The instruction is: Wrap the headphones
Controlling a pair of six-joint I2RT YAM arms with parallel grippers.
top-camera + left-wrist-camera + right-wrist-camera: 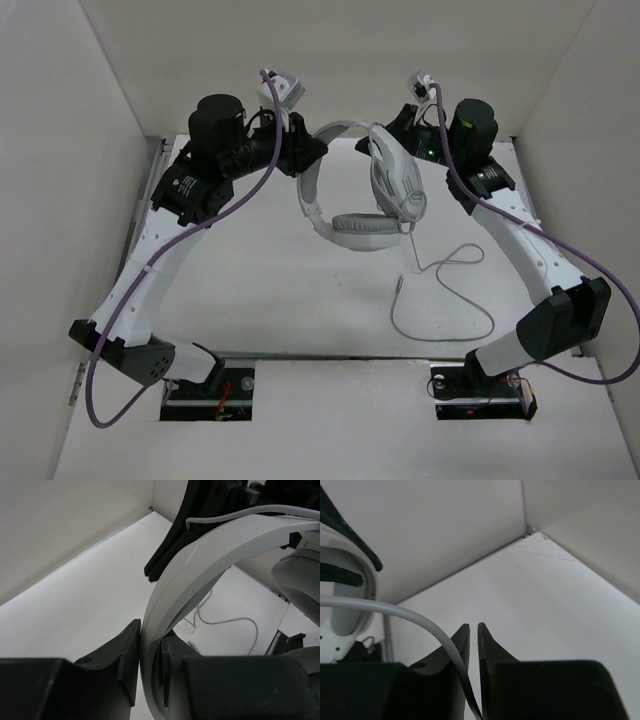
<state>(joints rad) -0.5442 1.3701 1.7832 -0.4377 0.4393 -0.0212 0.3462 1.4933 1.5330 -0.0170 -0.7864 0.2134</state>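
The white headphones (385,190) hang in the air between my two grippers at the back of the table. My left gripper (305,155) is shut on the curved white headband (210,555); in the left wrist view the band passes between its jaws (151,632). One grey ear cup (362,232) hangs low, the other (397,183) stands upright. The thin grey cord (455,290) drops from the upright cup and loops on the table. My right gripper (398,122) is opening around another part of the cord (405,612), which runs between its nearly closed jaws (473,626).
White walls (60,200) enclose the table on the left, back and right. Purple arm cables (105,395) hang beside both arms. The right arm's elbow (565,315) sits near the right wall. The arm bases (210,385) are at the near edge.
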